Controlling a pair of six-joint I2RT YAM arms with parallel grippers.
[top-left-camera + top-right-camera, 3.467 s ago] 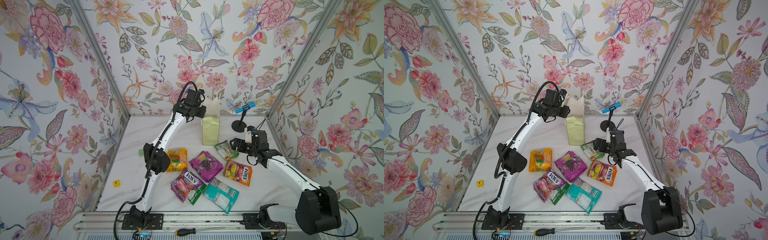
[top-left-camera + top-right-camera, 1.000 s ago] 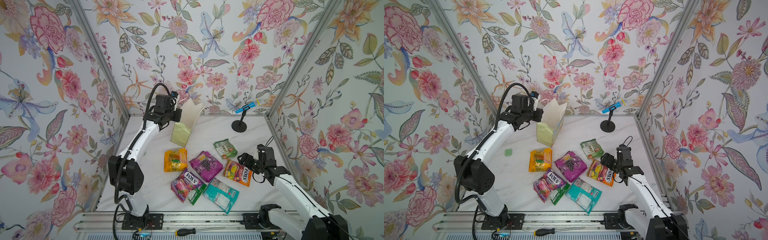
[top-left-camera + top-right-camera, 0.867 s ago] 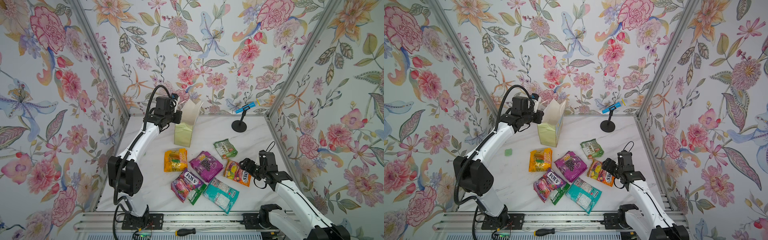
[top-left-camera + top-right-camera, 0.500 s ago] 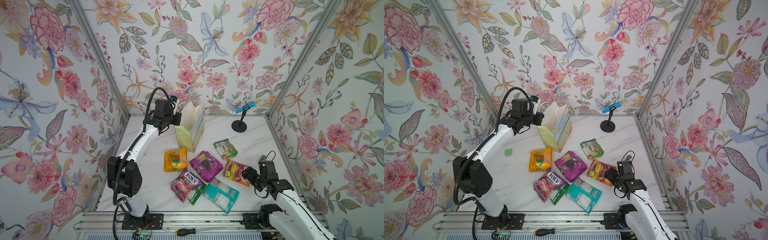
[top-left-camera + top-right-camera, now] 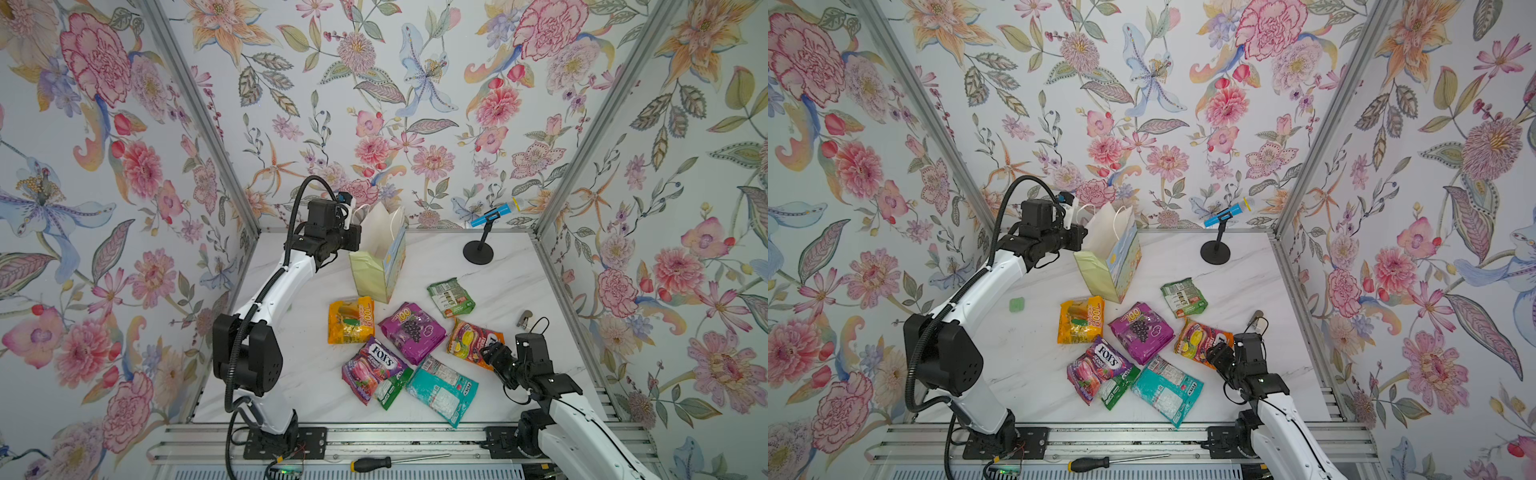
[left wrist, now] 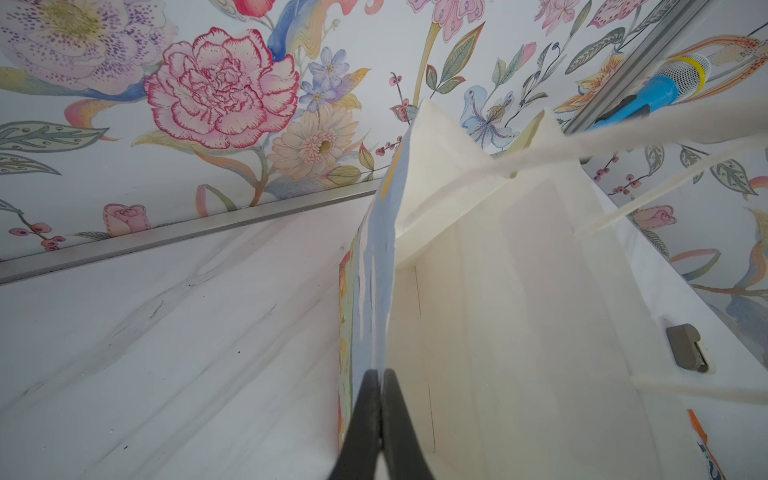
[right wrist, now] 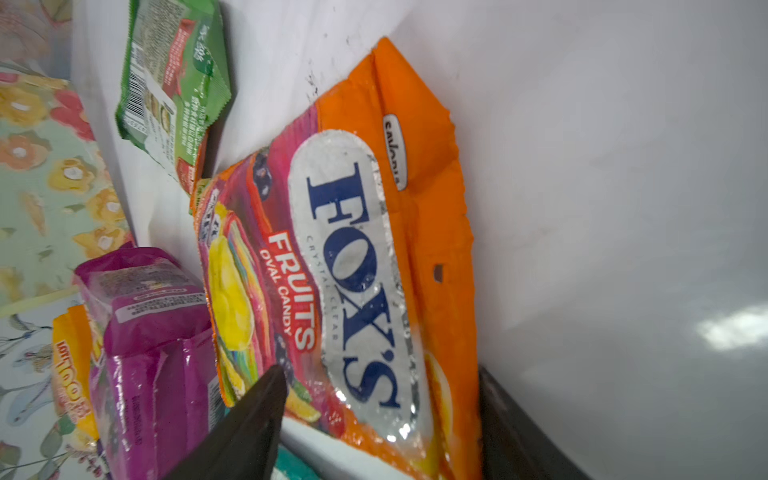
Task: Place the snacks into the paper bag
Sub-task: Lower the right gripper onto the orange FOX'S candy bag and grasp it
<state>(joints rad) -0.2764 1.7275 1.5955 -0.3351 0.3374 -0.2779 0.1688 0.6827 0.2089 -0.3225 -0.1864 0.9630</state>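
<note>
Pick-up step: the left gripper (image 6: 379,374) is clamped on the paper bag (image 5: 374,274) rim, while the right gripper (image 7: 380,374), jaws apart, straddles the orange FOX'S packet (image 7: 357,249) lying flat between them, which likely needs clamping next.

Three walls (image 5: 436,62) papered with large pink, orange and blue flowers enclose a white, grey-veined marble tabletop (image 5: 307,332). Bare aluminium posts (image 5: 198,108) run up both back corners, and slotted aluminium rails (image 5: 415,436) edge the front. The light is soft and even, with one glare patch (image 7: 735,332) on the tabletop.
</note>
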